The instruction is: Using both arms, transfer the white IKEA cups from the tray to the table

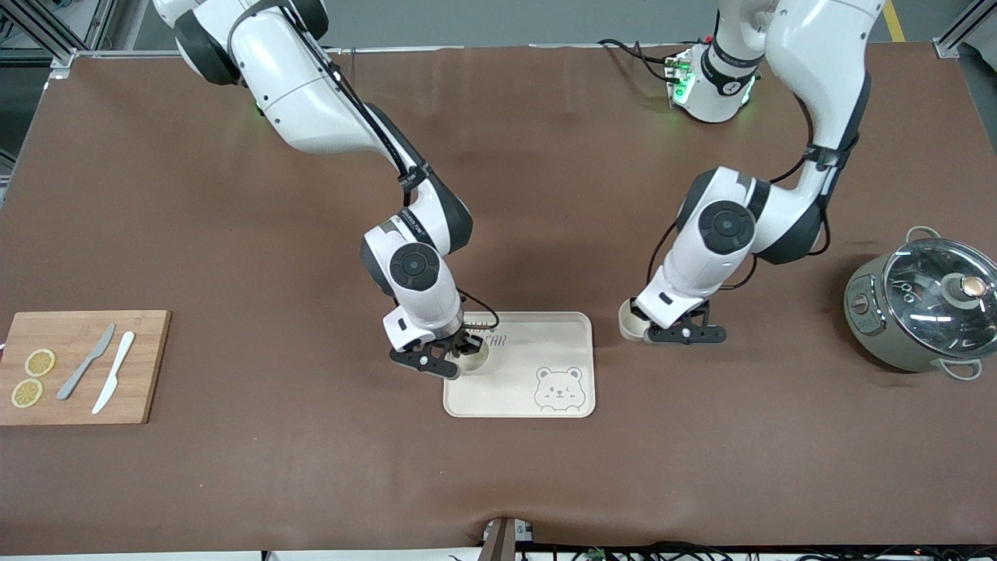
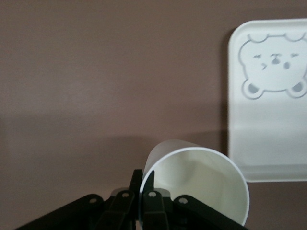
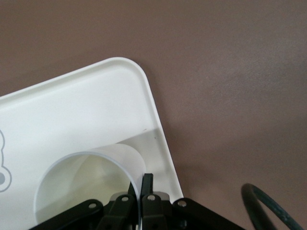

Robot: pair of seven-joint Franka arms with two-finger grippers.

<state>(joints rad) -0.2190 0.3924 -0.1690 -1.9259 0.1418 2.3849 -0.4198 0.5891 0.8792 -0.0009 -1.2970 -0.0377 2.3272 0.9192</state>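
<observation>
one cup [image 1: 473, 355] on tray [image 1: 545, 343], right-arm end | 2nd cup [image 1: 629, 321] held above table [image 1: 311, 467] just beside tray, left-arm end

Place: a robot lab staged as a kitchen.
Rig: two arms [image 1: 335, 117] [image 1: 810, 86] were bolted at a brown tabletop [image 1: 545, 156], with aluminium framing [image 1: 47, 31] at the corners.
Wiring: loose cables [image 1: 639, 54].
Props: cutting board [image 1: 140, 366], knives [image 1: 86, 362], pot [image 1: 923, 308], tray [image 1: 545, 343].

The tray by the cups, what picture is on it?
A bear face outline on the cream tray, clearest in the front view.
</observation>
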